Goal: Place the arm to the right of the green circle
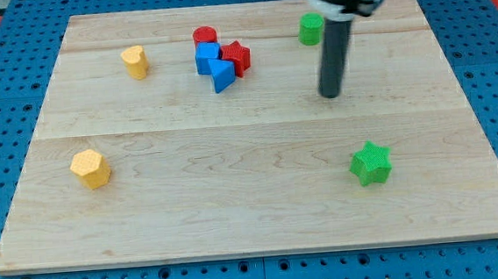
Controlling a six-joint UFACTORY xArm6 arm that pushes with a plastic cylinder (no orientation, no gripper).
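The green circle (pixel 311 29) stands near the view's top, right of centre, on the wooden board (pixel 252 183). My tip (pixel 330 94) moves low over the board below the green circle and slightly to its right, about a block's width clear of it. The dark rod rises from the tip to the arm at the view's top, passing just right of the green circle.
A red circle (pixel 205 36), a blue block (pixel 207 56), a blue triangle-like block (pixel 222 74) and a red star (pixel 236 57) cluster at top centre. A yellow block (pixel 135 61) lies top left, a yellow hexagon (pixel 90 168) lower left, a green star (pixel 371 163) lower right.
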